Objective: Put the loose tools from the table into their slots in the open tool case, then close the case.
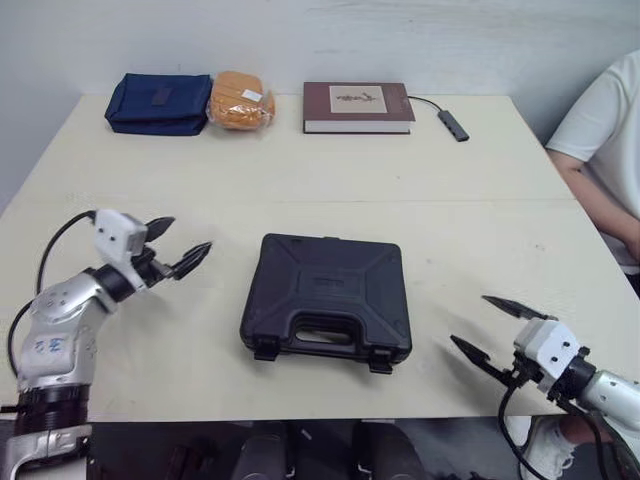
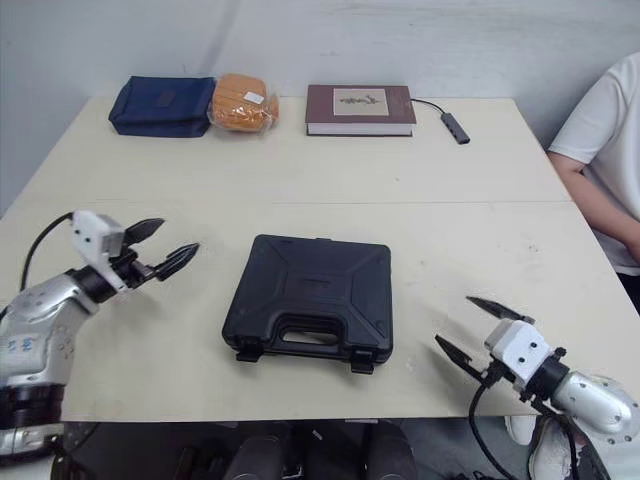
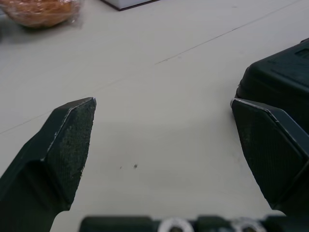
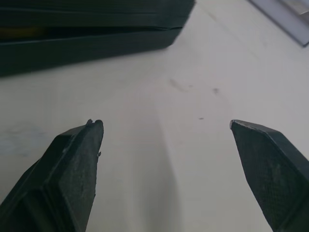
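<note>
A black plastic tool case (image 1: 327, 295) lies flat in the middle of the table with its lid down and its handle toward the near edge. My left gripper (image 1: 180, 245) hovers open to the left of the case, a short gap from its side, nothing between its fingers (image 3: 67, 140). The case's corner (image 3: 280, 82) appears past that gripper's fingers. My right gripper (image 1: 495, 325) stands open near the front right of the table, to the right of the case, and holds nothing. The case's side (image 4: 87, 34) lies ahead of it. No loose tools lie on the table.
Along the far edge sit a dark blue pouch (image 1: 158, 103), an orange wrapped packet (image 1: 240, 100), a maroon book (image 1: 357, 106) and a small dark adapter with a cable (image 1: 453, 124). A person in a white shirt (image 1: 610, 130) sits at the table's right side.
</note>
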Robot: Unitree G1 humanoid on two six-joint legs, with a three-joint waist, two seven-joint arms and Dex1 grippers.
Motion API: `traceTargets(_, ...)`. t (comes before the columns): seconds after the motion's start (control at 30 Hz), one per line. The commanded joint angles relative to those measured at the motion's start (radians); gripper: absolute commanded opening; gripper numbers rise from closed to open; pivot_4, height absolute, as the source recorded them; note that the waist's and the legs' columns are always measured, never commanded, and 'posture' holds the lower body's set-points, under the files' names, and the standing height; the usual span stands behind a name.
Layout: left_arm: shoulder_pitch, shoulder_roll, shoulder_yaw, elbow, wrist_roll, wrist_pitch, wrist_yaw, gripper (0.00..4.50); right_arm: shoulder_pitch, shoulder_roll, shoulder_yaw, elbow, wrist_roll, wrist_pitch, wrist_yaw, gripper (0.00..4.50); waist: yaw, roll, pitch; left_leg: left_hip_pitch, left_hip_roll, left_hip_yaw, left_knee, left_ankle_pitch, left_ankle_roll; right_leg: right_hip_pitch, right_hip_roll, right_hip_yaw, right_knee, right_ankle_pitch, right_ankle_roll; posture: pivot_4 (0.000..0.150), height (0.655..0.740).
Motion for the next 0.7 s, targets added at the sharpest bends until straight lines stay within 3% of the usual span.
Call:
traceTargets(0.03,-0.139,-0.019,-0.066,0.145,0.046,-0.055,-0.082,3.21,-0.001,-0.018,0.024,-0.092,0.021,0.061,0.089,3.04,0.004,0.000,0.000,0.000,0.000,0.000,0.000,0.000,0.000,0.000,0.000,0.000,0.000,0.000,0.000,0.150,0.7400)
traceTargets(0.23,-0.382,-0.071,-0.152,0.465,0.143,-0.178,-0.173,0.35,-0.047,-0.012,0.089,-0.129,-0.044,0.120,0.157,0.00,0.011,-0.001,0.000,-0.002,-0.001,0.002,0.000,0.000,0.002,-0.003,0.001,-0.005,0.000,0.000,0.001,0.150,0.7400)
traceTargets(0.27,-0.401,-0.075,-0.154,0.501,0.152,-0.201,-0.180,0.05,-0.053,-0.006,0.091,-0.130,-0.054,0.119,0.161,0.00,0.009,-0.001,0.000,-0.002,-0.001,0.003,0.000,0.000,0.002,-0.003,0.002,-0.006,0.000,0.001,0.001,0.150,0.7400)
traceTargets(0.5,-0.567,-0.163,-0.237,0.774,0.265,-0.285,-0.229,0.05,-0.093,0.035,0.164,-0.141,-0.096,0.197,0.174,0.00,0.013,-0.004,0.001,-0.004,-0.001,0.004,0.002,0.001,0.004,-0.003,0.007,-0.007,0.000,0.001,0.002,0.150,0.7400)
traceTargets(0.7,-0.620,-0.213,-0.243,0.903,0.317,-0.341,-0.206,0.05,-0.119,0.070,0.208,-0.168,-0.114,0.237,0.170,0.00,0.007,-0.005,0.001,-0.006,-0.002,0.004,0.003,0.000,0.006,-0.006,0.004,-0.007,0.000,0.001,0.003,0.150,0.7400)
